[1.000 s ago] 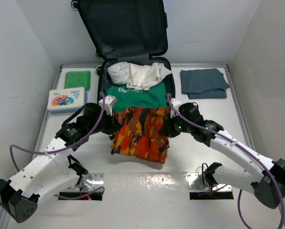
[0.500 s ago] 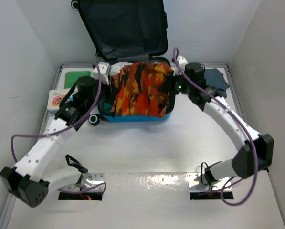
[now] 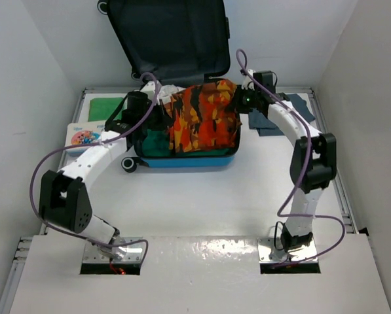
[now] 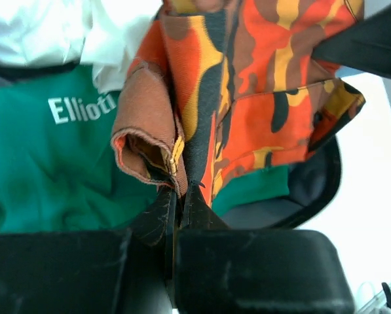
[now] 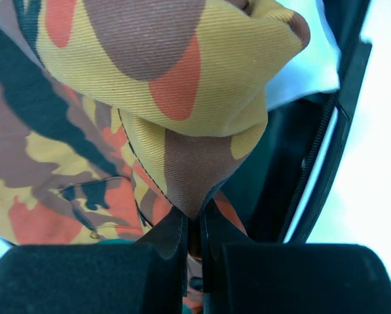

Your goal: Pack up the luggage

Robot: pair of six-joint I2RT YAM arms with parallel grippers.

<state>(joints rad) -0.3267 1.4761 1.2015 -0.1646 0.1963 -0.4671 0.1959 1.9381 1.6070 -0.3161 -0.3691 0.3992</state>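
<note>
Suitcase [image 3: 182,161]: open, lid raised, at the far edge of the table [image 3: 202,209], centre. Camouflage shorts [image 3: 202,121]: long axis left-to-right, stretched between left gripper [image 4: 179,196] and right gripper [image 5: 194,219], both clamped tight on cloth. Suitcase tray directly beneath; neither arm nearer.

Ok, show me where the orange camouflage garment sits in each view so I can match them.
Top external: camouflage garment at upper centre, over the open luggage.
Left wrist: the garment fills centre and upper right.
Right wrist: the garment fills the left and top.
Shared landmark: the luggage's dark rim.
</note>
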